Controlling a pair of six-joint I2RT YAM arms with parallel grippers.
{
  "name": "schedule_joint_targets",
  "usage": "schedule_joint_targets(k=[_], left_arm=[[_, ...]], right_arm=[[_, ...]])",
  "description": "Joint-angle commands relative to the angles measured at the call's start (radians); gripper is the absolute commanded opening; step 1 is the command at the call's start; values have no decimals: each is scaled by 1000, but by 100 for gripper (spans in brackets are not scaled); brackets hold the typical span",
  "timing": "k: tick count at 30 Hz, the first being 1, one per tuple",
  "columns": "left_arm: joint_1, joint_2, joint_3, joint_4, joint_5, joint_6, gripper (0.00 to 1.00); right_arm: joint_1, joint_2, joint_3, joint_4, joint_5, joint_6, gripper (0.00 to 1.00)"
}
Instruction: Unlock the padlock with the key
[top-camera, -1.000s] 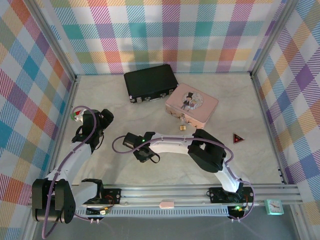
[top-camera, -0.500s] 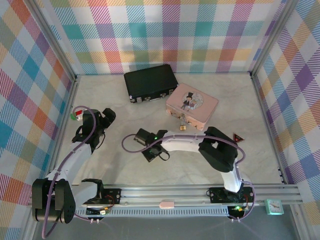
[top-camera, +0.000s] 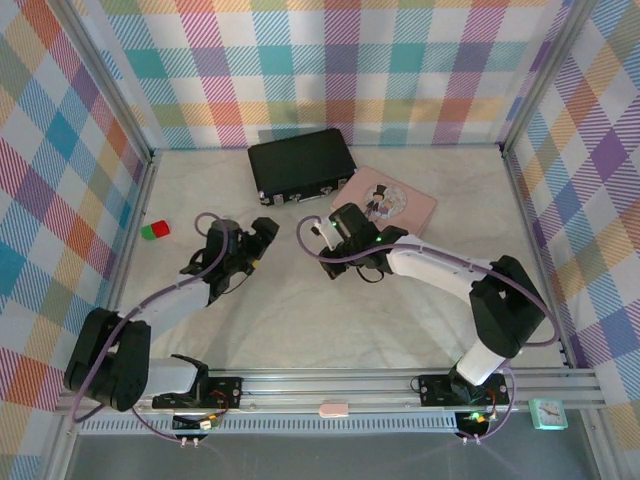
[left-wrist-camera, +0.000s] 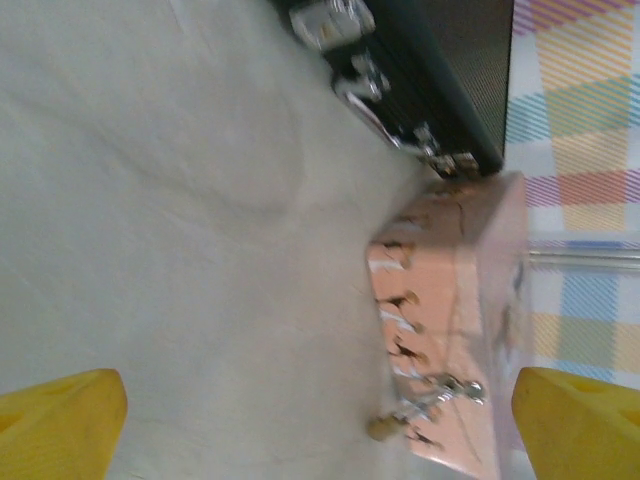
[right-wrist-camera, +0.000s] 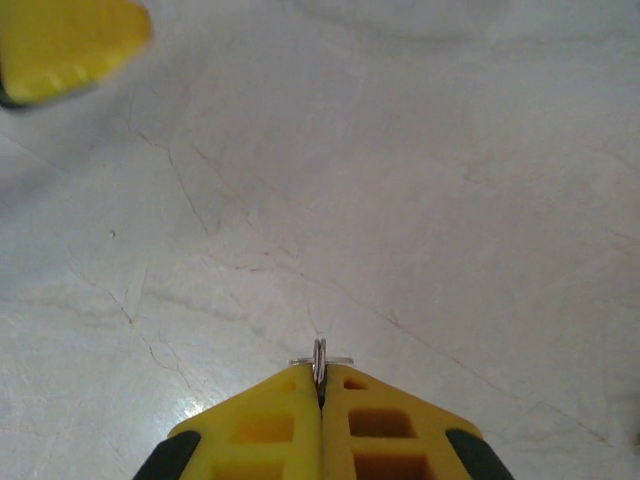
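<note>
A thin grey key (right-wrist-camera: 320, 362) is pinched in the closed right gripper (right-wrist-camera: 320, 385) beside a pink box (left-wrist-camera: 455, 290), on whose front a brass padlock (left-wrist-camera: 383, 427) is hung. The left gripper (left-wrist-camera: 315, 405) is spread wide, empty.

The left arm (top-camera: 170, 305) and the right arm (top-camera: 440, 265) are built alike: smooth white link shells set between bulky black joint housings, with black blocks at the bases. A thin purple left cable (top-camera: 200, 217) runs along the left arm, and a matching right cable (top-camera: 312, 248) runs along the right arm. A small green light (top-camera: 377, 240) glows on the black wrist of the right arm. The left gripper (top-camera: 262, 232) has a black body. The left fingers (left-wrist-camera: 60, 420) are plain bright yellow with rounded corners. On the right gripper (right-wrist-camera: 320, 385), the right fingers (right-wrist-camera: 270, 430) are yellow too, moulded with shallow rectangular recesses and edged with black patches on the outer sides.
</note>
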Motion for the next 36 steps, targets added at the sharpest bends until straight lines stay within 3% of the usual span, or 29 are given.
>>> schedule_joint_targets(k=[1,9,13,36], left_arm=[[-64,66,6,166,31,-250,98],[-175,341,57,536,82,-683,96],[-212,463,77,722,80,-799,90],[-223,423,53,732,29,-851,83]], right_arm=[[-5,-34,1,19,-36,-7,0],[-5,-34,-17,136,30,80,0],[-4,-14,-17,189,10,111,0],[-7,16,-86,263,40,124,0]])
